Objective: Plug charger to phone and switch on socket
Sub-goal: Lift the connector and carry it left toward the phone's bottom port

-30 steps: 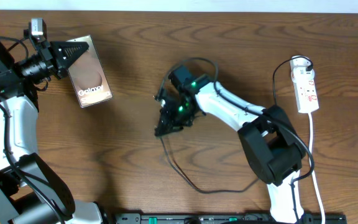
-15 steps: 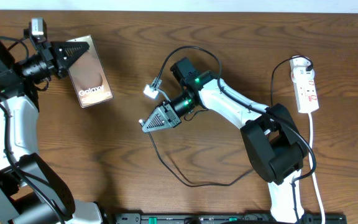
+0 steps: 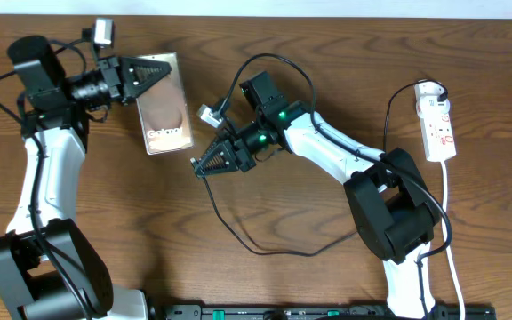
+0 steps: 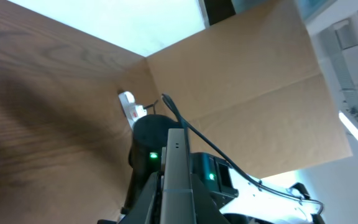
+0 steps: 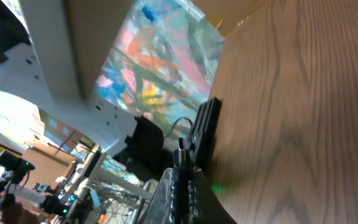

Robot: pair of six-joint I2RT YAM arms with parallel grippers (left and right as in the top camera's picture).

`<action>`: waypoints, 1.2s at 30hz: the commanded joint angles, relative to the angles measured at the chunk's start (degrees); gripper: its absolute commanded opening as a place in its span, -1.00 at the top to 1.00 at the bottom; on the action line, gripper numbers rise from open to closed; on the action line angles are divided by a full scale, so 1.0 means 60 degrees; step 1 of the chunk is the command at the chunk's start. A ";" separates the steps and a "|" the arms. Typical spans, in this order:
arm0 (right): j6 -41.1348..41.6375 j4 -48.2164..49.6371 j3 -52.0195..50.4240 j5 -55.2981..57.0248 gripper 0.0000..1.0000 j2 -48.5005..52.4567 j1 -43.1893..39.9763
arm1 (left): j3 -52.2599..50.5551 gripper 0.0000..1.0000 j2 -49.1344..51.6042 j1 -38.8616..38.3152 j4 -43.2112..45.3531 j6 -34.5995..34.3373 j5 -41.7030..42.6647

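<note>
In the overhead view my left gripper is shut on the top end of the phone, whose brown face with white "Galaxy" text points up. In the left wrist view the phone shows edge-on between the jaws of the left gripper. My right gripper is shut on the charger near its connector, just right of the phone's lower end. The charger's black tip sticks out of the right gripper, pointing at the phone's dark edge. The white socket lies at the far right.
The charger's black cable runs under the right arm and trails across the table toward the front edge. The socket's white cord runs down the right side. A cardboard wall stands at the right side of the table.
My left arm has swung the phone right, toward the centre. The right gripper has turned from pointing down to pointing left, and has carried the charger tip up to the phone's lower end.
</note>
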 commanded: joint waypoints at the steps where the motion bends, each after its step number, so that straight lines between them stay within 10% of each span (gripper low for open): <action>1: 0.1643 0.0769 0.0124 -0.0437 0.98 0.0011 -0.0051 | 0.0047 0.85 -0.0015 -0.0178 -0.0109 0.0069 -0.0849; 10: 0.3887 0.3180 0.0124 -0.0412 0.98 0.0007 -0.0117 | 0.0047 0.85 -0.0015 -0.0244 -0.0168 -0.0397 -0.2929; 36: 0.5836 0.4717 0.0124 0.0790 0.98 0.0011 -0.0273 | 0.0047 0.86 -0.0015 -0.0248 0.1300 -0.0820 -0.2623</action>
